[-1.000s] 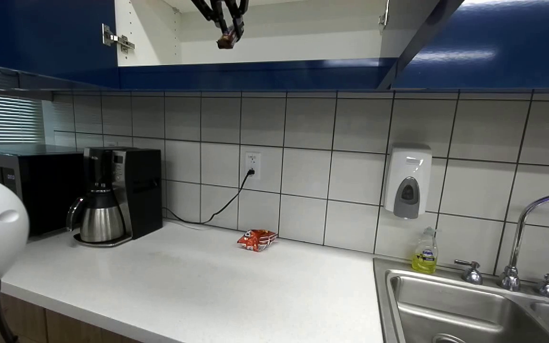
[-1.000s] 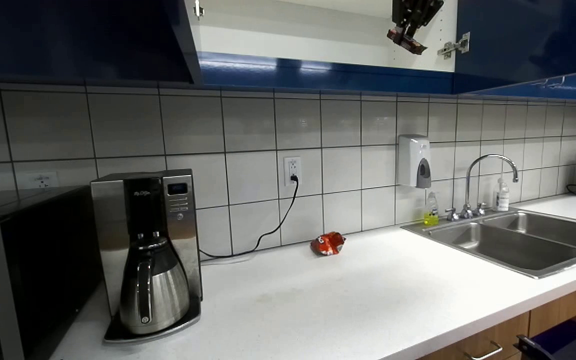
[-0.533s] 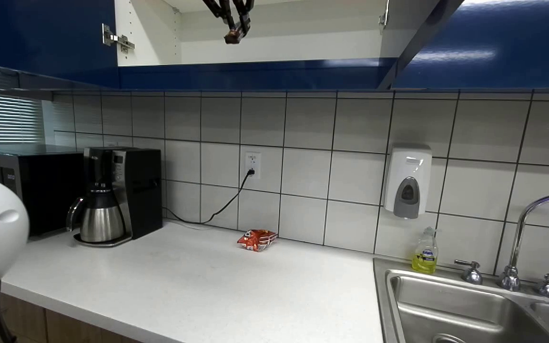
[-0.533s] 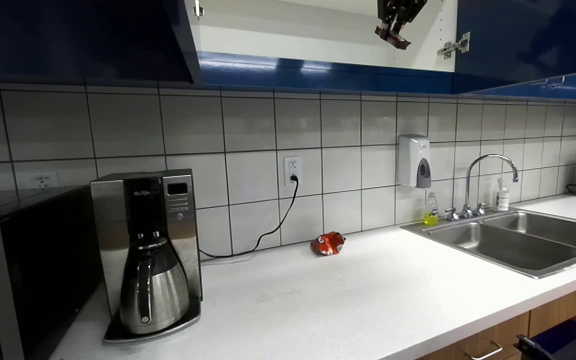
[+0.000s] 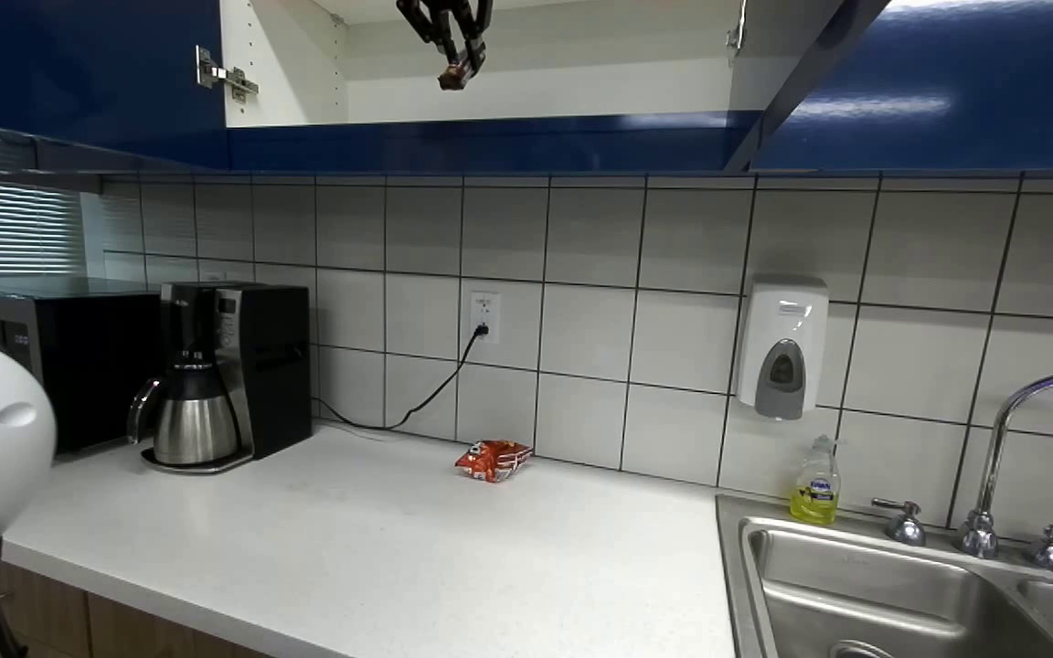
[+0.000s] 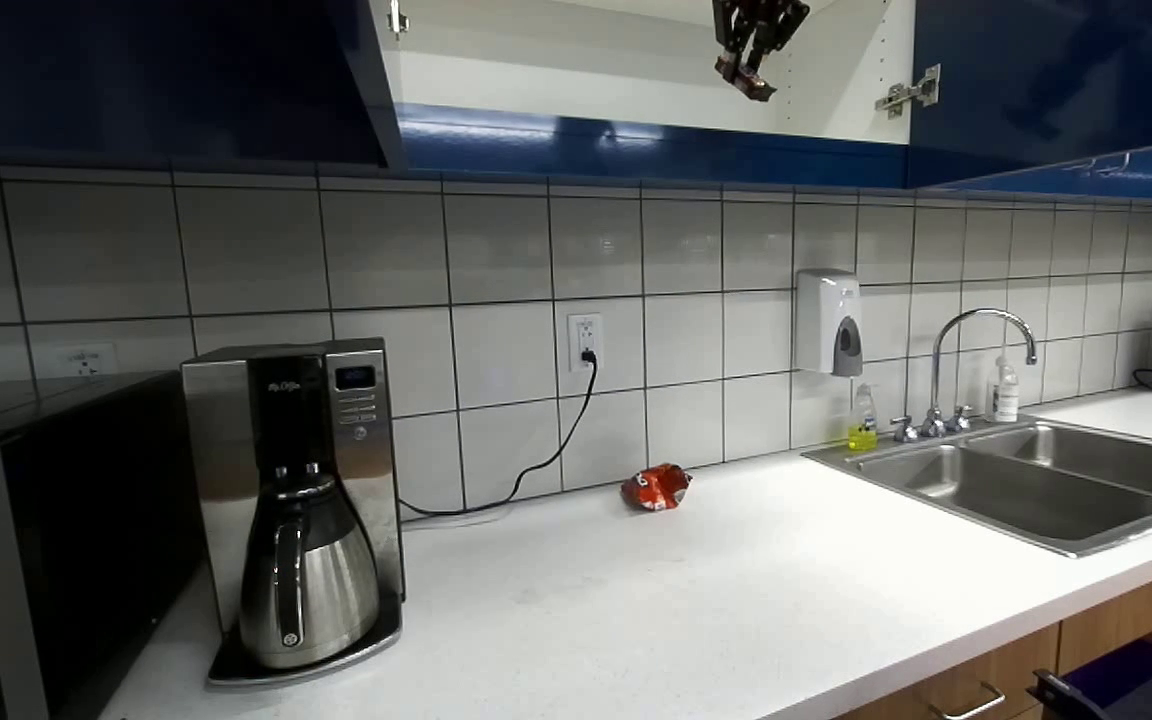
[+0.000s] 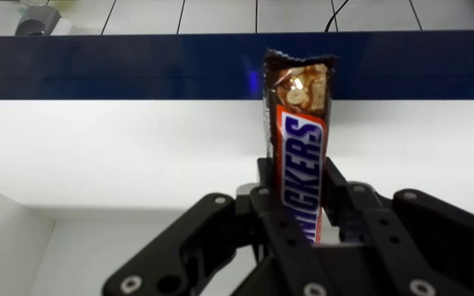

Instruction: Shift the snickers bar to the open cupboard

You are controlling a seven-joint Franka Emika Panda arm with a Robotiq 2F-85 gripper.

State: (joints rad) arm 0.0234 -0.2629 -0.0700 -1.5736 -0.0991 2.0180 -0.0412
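I have the hand (image 7: 297, 176) pinched on the snickers bar (image 7: 303, 152), its fingers (image 7: 335, 176) drawn in so that they touch the wrapper along both long sides. In my wrist view the bar's printed face is toward the camera; its crimped tip juts out past the fingers and overlaps the dark blue trim (image 7: 117, 68) of the open cupboard (image 5: 581, 82), while the rest shows against the white interior or down between the fingers. In both exterior views I see the bar well above the back edge of the tabletop (image 5: 453, 567), in line with the cupboard's opening and higher than the trim. Whether it is inside or just in front, I can't tell from here.

Down below, a red-orange packet (image 5: 494, 461) lies close to the tabletop's back edge, between the coffee maker (image 5: 275, 366) and the sink (image 5: 856, 585). The coffee maker stands by that edge, its steel pot (image 5: 202, 425) seated on the base, and the microwave (image 5: 106, 366) is just beside it, on the side away from the sink. The sink is let into the tabletop, and a bottle of yellow liquid (image 5: 814, 498) stands upright on its rim, near the back edge
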